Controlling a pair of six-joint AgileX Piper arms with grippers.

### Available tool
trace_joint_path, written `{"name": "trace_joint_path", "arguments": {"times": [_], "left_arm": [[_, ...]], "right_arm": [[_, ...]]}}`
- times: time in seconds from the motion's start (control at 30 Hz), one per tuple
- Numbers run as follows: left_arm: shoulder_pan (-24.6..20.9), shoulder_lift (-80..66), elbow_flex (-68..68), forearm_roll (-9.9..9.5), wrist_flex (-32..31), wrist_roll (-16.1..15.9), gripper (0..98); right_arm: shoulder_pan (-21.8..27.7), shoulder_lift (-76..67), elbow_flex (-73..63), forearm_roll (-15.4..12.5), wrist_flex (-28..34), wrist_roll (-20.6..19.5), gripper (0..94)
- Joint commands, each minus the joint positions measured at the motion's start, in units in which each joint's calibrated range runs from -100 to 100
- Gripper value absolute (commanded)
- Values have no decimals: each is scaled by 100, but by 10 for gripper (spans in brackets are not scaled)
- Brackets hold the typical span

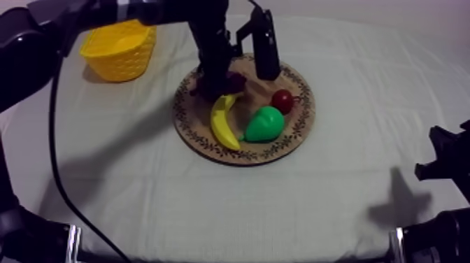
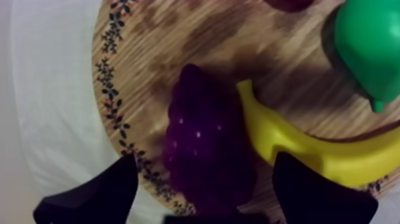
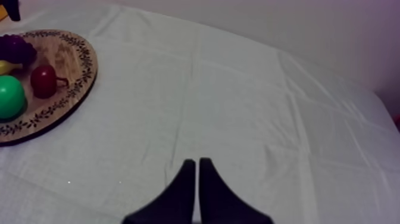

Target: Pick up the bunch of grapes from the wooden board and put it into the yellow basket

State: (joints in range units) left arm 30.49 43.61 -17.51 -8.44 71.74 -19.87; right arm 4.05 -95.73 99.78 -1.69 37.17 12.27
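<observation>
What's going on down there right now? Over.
Left gripper open, fingers either side of grapes on board. Right gripper shut, over cloth. Banana snug beside grapes.

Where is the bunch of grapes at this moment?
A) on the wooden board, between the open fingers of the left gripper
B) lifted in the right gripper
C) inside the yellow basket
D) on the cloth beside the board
A: in the left wrist view the bunch of grapes lies on the wooden board, and the left gripper has its fingers apart, one at each side of it.
</observation>
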Motion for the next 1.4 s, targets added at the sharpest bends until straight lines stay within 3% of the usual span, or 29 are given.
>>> {"name": "trace_joint_path", "arguments": {"times": [0.0, 0.73, 1.2, 1.37], "left_arm": [[2, 132, -72, 7, 9, 8, 841], [-134, 781, -367, 28, -22, 82, 786], [-37, 591, -224, 71, -250, 175, 508], [-35, 470, -94, 68, -343, 208, 461]], "right_arm": [[1, -2, -1, 1, 1, 1, 5], [1, -2, -1, 1, 1, 0, 5], [1, -2, -1, 1, 1, 1, 5], [1, -2, -1, 1, 1, 1, 5]]}}
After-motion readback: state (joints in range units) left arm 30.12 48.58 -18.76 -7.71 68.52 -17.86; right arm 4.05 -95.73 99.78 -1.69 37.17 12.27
